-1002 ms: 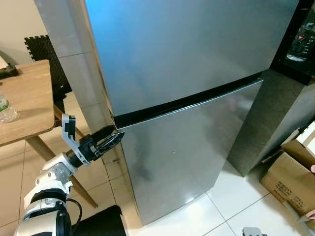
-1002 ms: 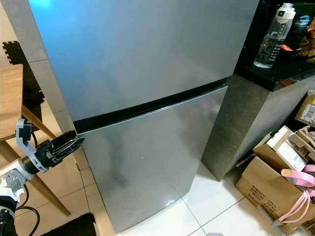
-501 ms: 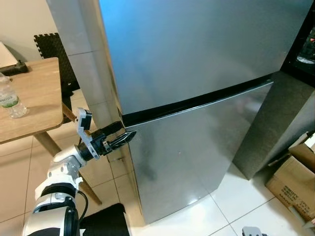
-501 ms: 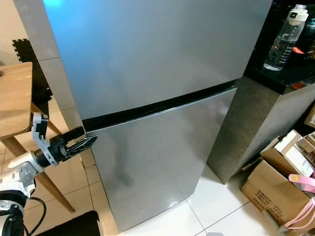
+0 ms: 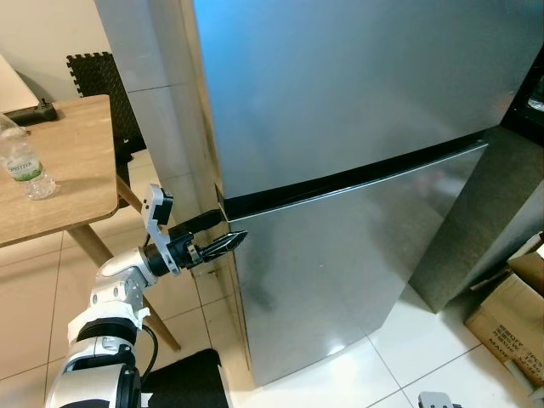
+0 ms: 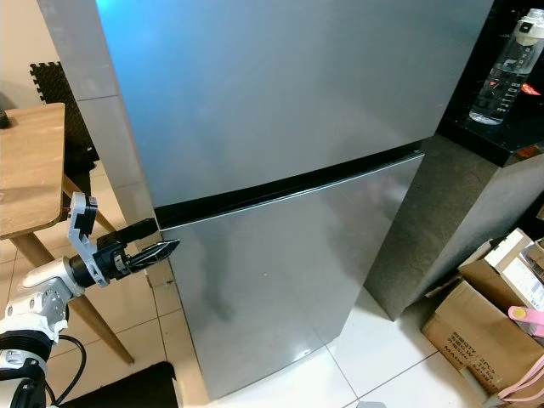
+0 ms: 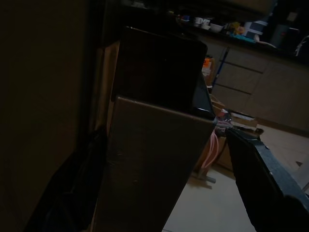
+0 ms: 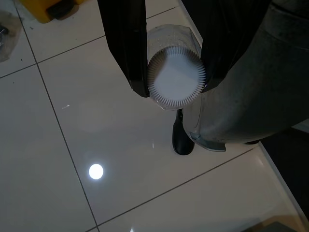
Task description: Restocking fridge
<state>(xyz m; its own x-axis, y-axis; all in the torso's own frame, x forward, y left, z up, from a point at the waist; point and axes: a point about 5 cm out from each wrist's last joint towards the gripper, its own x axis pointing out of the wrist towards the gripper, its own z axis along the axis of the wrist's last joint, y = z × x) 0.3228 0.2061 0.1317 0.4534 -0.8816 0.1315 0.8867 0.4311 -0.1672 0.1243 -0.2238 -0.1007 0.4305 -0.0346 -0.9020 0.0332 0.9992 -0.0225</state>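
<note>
Two doors make up the tall silver-grey fridge (image 5: 357, 170), an upper and a lower one, split by a black horizontal seam; both doors sit closed. Left gripper (image 5: 223, 235) is raised at the fridge's left edge, level with that seam. Its jaws stand spread: the upper finger reaches to the black gap at the door corner, and the lower finger tip lies against the front of the lower door just below it. Through the dark left wrist view, the fridge's edge and one black finger (image 7: 263, 181) can be made out, with a kitchen counter and floor beyond.

Right gripper (image 8: 171, 72) hangs low above the white tiled floor (image 8: 72, 121). Its jaws are pinching a clear plastic bottle with a white ribbed cap (image 8: 176, 79), seen cap-on, one finger at each side of the neck. A grey pedal bin with a dark pedal stands beside it.

At the robot's left is a light wooden desk (image 5: 59, 170) carrying a small clear water bottle with a green label (image 5: 21, 166) and a dark object at its far edge. Black foam matting leans against the wall behind the desk. On a black ledge right of the fridge stands a tall clear drinking bottle with a white lid (image 6: 508, 72). Brown cardboard boxes (image 6: 476, 319) sit on the floor below it.
</note>
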